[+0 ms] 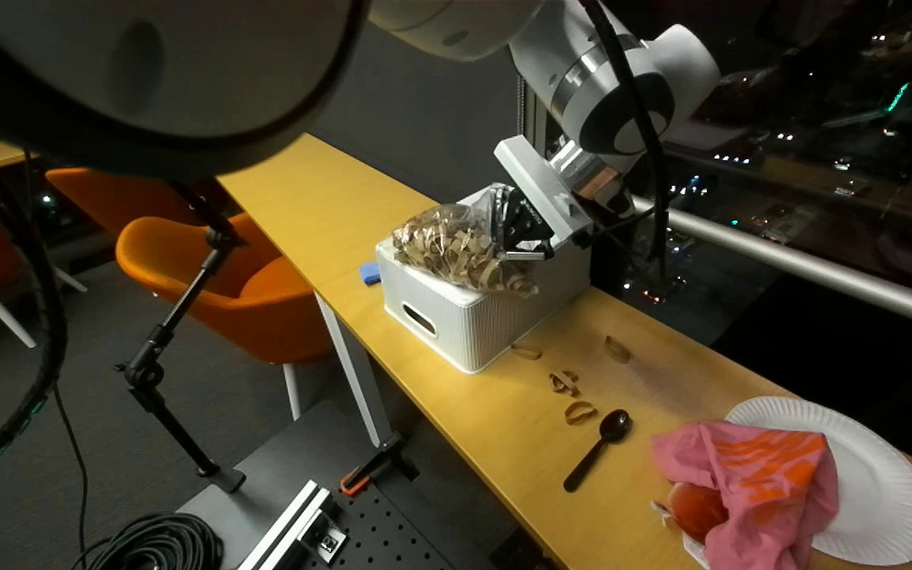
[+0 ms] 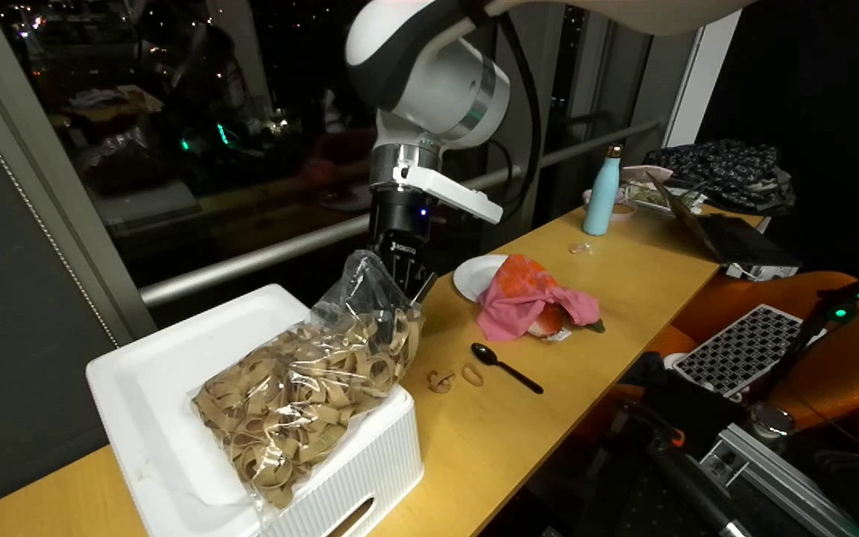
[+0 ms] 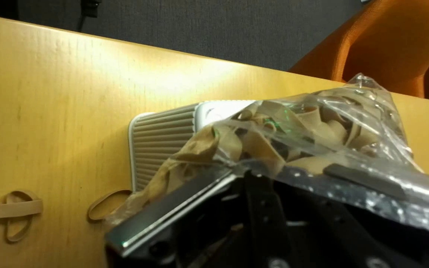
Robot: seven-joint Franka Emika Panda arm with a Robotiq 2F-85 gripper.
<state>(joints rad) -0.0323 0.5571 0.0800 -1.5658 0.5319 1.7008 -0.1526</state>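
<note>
A clear plastic bag of tan rubber bands [image 1: 464, 249] lies on top of a white ribbed box [image 1: 472, 324]. The bag also shows in an exterior view [image 2: 303, 395] and in the wrist view [image 3: 311, 130]. My gripper [image 1: 513, 233] is at the bag's upper end, pointing down at the box's edge. In the wrist view the gripper's fingers [image 3: 270, 182] are nearly closed. Clear plastic lies over one finger; the metal-edged finger is beside loose bands at the bag's end. In an exterior view the fingers [image 2: 405, 306] are partly hidden by the plastic.
Loose rubber bands [image 1: 580, 412] and a black spoon [image 1: 600, 447] lie on the wooden table [image 1: 488, 427]. Farther along are a pink and orange cloth [image 1: 773, 467], a red object [image 1: 695, 511], a white paper plate [image 1: 887, 491] and a blue bottle [image 2: 603, 195]. A window rail [image 1: 804, 265] runs behind.
</note>
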